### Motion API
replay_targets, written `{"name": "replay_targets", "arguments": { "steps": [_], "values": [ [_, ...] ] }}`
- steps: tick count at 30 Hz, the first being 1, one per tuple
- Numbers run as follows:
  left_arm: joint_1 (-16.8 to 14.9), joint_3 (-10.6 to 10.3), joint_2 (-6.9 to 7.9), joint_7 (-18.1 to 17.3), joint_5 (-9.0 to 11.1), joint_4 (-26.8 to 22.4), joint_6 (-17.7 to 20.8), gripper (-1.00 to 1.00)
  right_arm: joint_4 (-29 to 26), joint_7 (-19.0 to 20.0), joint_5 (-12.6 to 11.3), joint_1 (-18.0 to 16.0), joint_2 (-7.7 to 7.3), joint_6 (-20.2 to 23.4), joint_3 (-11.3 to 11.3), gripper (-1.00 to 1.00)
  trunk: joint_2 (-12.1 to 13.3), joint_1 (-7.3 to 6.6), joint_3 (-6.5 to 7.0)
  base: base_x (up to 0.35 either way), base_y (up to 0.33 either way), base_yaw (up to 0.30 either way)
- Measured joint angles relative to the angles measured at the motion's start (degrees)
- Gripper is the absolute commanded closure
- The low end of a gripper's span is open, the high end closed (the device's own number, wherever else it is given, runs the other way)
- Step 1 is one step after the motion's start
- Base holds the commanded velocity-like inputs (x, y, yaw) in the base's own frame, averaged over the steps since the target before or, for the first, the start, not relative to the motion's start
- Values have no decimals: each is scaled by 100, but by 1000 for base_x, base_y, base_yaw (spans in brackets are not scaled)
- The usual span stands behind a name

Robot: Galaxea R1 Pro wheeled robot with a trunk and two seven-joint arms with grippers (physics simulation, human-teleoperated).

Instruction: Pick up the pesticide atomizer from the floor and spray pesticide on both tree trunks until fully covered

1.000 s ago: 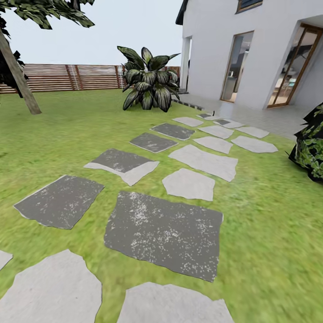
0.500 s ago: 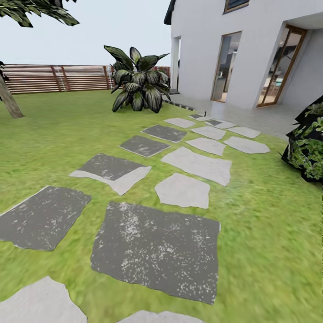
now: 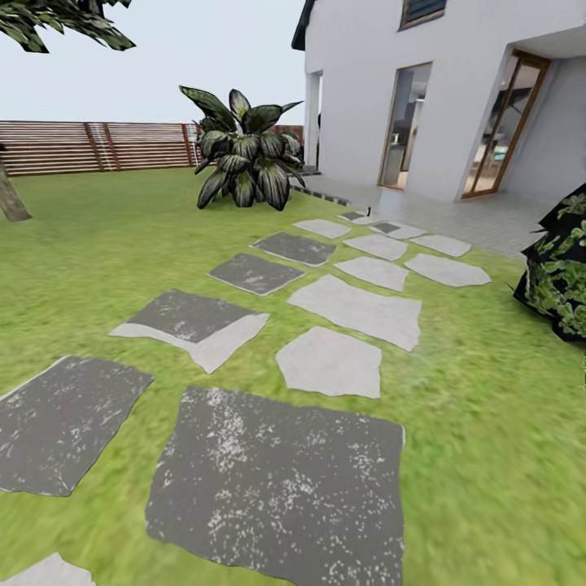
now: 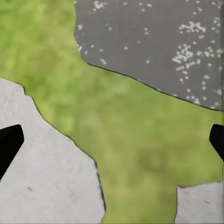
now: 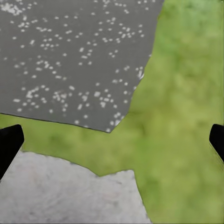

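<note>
While over the floor point(image 3: 98, 244) | both end effectors spread apart, empty | broad-leaved bush point(image 3: 240, 150) at 12 o'clock | stone paving point(image 3: 281, 480) below

Tree trunk point(image 3: 10, 199) cut by edge

From the head camera we look forward and down across the lawn point(image 3: 98, 260) and its stone paving point(image 3: 281, 480), toward a white house point(image 3: 456, 89) and slatted fence point(image 3: 89, 146). Each wrist camera faces straight down, close to the ground: grass point(image 4: 135, 144) between dark and pale slabs point(image 5: 65, 60), the same paving the head view shares.
</note>
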Motion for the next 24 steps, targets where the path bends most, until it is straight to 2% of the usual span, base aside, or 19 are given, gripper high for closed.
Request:
{"name": "replay_targets", "arguments": {
  "steps": [7,24],
  "values": [
    [0,0,0,-1,0,0,0,-100,0,-2,0,-1,0,-2,1,-100,0,0,28,340,0,-170],
    [1,0,-7,-1,0,-1,0,-100,9,3,0,0,1,-2,16,-100,0,0,34,340,0,-8]
  ]
}}
